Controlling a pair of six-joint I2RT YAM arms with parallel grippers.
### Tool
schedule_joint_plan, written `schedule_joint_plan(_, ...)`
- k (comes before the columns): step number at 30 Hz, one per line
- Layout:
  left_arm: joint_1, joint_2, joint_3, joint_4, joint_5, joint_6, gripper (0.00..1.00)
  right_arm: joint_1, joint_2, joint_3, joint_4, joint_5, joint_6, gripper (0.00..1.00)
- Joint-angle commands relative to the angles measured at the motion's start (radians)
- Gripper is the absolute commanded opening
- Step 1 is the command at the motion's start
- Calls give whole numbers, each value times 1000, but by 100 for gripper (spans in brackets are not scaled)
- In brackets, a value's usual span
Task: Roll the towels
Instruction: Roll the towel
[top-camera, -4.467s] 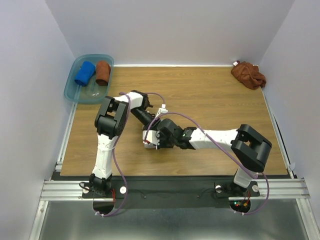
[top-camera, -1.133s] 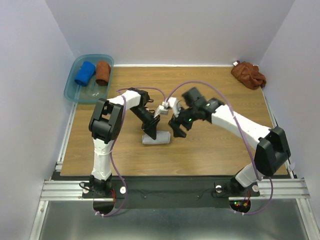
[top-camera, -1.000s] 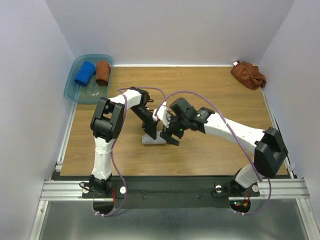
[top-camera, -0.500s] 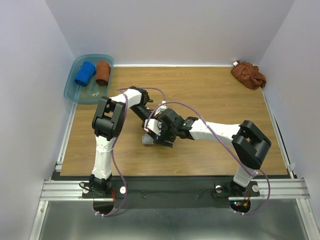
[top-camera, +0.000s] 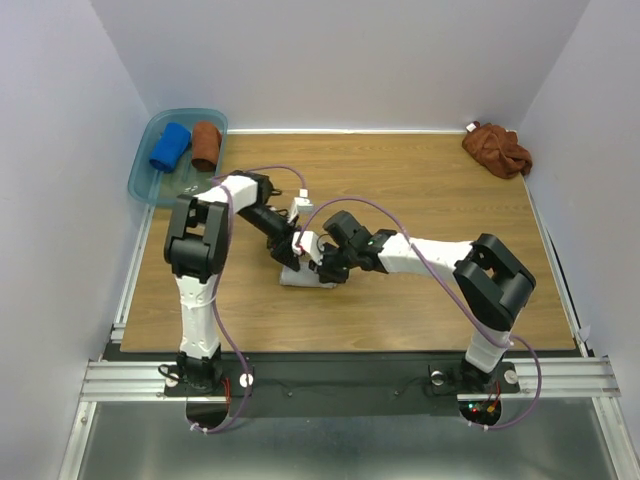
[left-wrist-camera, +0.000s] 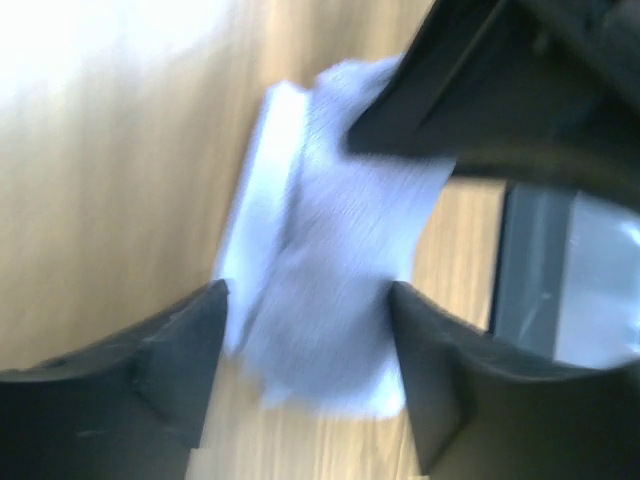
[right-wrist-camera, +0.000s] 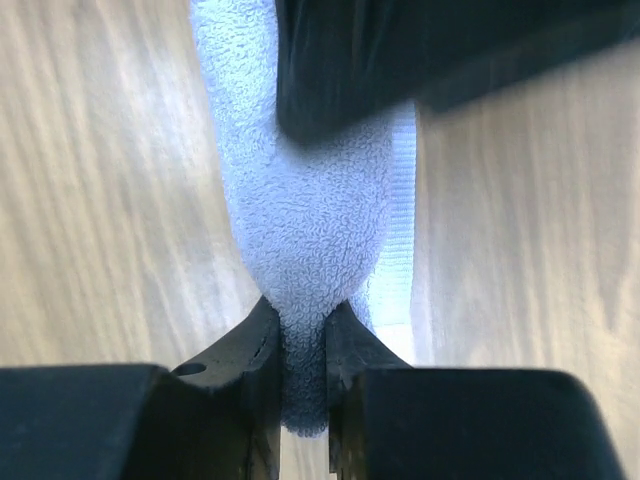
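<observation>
Two arms are meeting over the grey towel, which is lying rolled on the wooden table just left of centre in the top view.

My right gripper is pinching the near end of that roll: in the right wrist view both fingers are pressing into the terry from either side, jaws narrow, cloth squeezed between them. The roll is running up the middle of that frame, with a flat hemmed edge showing along its right side. A dark blurred shape, most likely my other arm, is covering the top of the frame.

My left gripper is standing with jaws wide. In the left wrist view the two fingers are sitting at the bottom corners with the grey towel between them, and I'm not seeing either one gripping the cloth. That frame is blurred, so I can't tell whether the fingertips are touching it. My right arm's dark body is filling its upper right.

Further back, at the upper left of the top view, a translucent blue tub is sitting on the table's far-left corner, holding a blue roll and a rust-brown rolled towel side by side.

At the far right corner, a second rust-brown towel is lying crumpled, well apart from both arms.
</observation>
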Motion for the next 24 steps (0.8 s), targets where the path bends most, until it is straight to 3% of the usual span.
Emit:
schedule_joint_plan(1, 118, -172, -39, 68, -72, 14, 82, -50, 44, 20, -134, -220, 75, 1)
schedule_joint_plan(6, 256, -328, -104, 146, -90, -23, 86, -99, 103, 80, -202, -327, 118, 0)
schedule_joint_plan(11, 253, -718, -384, 405, -237, -3, 91, -143, 197, 179, -271, -464, 149, 1)
schedule_joint_plan(13, 183, -894, -534, 514, -323, 10, 94, -166, 246, 204, -295, -491, 164, 1)
schedule_joint_plan(15, 31, -1055, -681, 614, -452, 43, 96, -189, 287, 238, -315, -540, 177, 0)
schedule_joint_plan(19, -191, -1216, -858, 766, -596, 69, 99, -215, 349, 297, -356, -617, 183, 1)
schedule_joint_plan(20, -261, -1223, -875, 789, -649, 69, 99, -217, 357, 305, -372, -645, 181, 1)
schedule_joint_plan(24, -350, -1165, -905, 884, -716, 60, 98, -218, 401, 339, -403, -671, 161, 0)
